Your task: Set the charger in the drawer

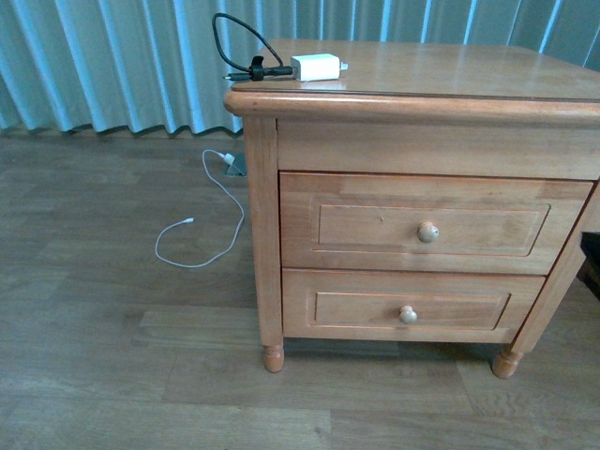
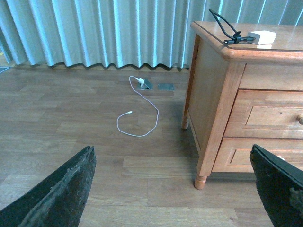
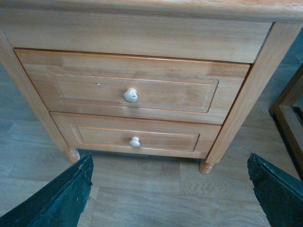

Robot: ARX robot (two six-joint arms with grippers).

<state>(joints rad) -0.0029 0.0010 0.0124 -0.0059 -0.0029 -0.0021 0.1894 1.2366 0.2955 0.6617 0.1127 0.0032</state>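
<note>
The charger (image 1: 316, 67) lies on the worktop (image 1: 450, 70) of a wooden nightstand (image 1: 262, 234), close to the front edge and toward the corner at 10 o'clock in the front view. Its white block rests flat, and its black cable (image 1: 234, 42) loops out at 9 o'clock from the block, with the loop rising above the wood against the curtain (image 1: 112, 56).

The drawer (image 1: 375, 225) is the upper and taller of the two fronts. It sits fully closed, flush with the frame, and its round pale knob (image 1: 428, 232) is at about 5 o'clock from the charger. The lower drawer (image 1: 356, 309), directly at 6 o'clock from it, is closed too.

On the floor (image 1: 112, 375), at 9 o'clock from the nightstand, a thin white cable (image 1: 202, 234) curls loosely, well apart from the charger.

The left claw (image 2: 170, 151) has its fingers spread wide apart, holds nothing, and faces the nightstand's side and the floor. The right claw (image 3: 170, 158) is likewise spread wide and empty. It hangs in front of the two drawer fronts and touches neither.
</note>
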